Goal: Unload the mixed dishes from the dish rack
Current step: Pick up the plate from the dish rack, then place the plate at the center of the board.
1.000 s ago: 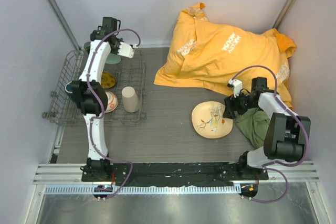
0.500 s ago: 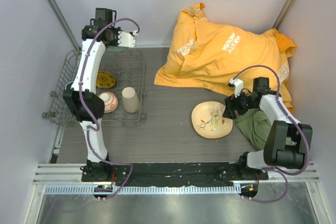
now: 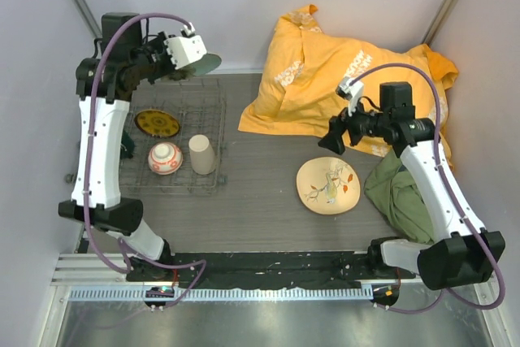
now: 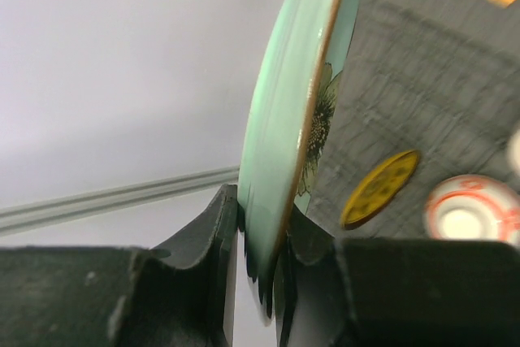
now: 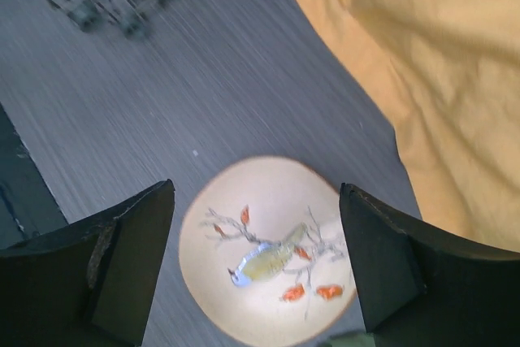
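Top view of a grey table: your left gripper (image 4: pixel 262 249) is clamped on the rim of the pale green flower-marked plate (image 4: pixel 288 119). It holds the plate on edge in the air above the far end of the dish rack (image 3: pixel 213 111). Only a narrow bite of rim sits between the fingers, so the plate could pivot or slide out if you swing fast. It would then drop onto what lies in the rack beneath: the small yellow-and-dark patterned plate (image 3: pixel 157 123), the small white-and-red bowl (image 3: pixel 165 158) and the beige handleless cup (image 3: pixel 201 153). Your right gripper (image 3: pixel 331 140) hangs with its jaws spread wide and empty above a cream bird-painted plate (image 3: pixel 327 186) on the table, near a heaped yellow cloth (image 3: pixel 349 79). Carrying the green plate rightward risks brushing that cloth or meeting the right arm. Setting the plate down on edge rather than flat could chip it or let it roll.
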Controlling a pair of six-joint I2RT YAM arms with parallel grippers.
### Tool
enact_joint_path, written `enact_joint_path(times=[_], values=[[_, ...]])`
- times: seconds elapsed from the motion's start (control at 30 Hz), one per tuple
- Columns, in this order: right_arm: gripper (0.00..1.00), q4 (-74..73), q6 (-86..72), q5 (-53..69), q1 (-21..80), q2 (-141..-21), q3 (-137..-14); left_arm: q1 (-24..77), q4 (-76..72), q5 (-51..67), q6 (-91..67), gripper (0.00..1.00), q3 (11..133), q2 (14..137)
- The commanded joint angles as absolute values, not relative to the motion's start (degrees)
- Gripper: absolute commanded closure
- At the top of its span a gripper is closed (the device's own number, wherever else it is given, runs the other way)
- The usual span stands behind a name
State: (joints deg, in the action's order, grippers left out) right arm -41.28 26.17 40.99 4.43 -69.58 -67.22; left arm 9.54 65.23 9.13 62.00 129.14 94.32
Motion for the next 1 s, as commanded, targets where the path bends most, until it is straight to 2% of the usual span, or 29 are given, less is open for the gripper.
enact_joint_path(times=[0.0,0.17,0.43,0.97], values=[[0.12,-36.5,13.1,41.8,10.9,-69.9,-75.4,11.9,61.6,17.6,49.9,1.0,127.2,89.7],[0.06,-32.4,9.5,39.6,17.0,-72.6,-81.8,12.0,62.8,26.2,40.0,1.0,123.8,88.6],[0.01,-30.2,10.6,35.2,24.0,-76.5,-85.3,12.2,54.0,41.4,28.0,1.0,111.2,83.1],[0.02,-30.6,14.1,33.4,29.6,-81.8,-88.7,13.9,45.4,53.1,17.0,1.0,99.6,78.2]])
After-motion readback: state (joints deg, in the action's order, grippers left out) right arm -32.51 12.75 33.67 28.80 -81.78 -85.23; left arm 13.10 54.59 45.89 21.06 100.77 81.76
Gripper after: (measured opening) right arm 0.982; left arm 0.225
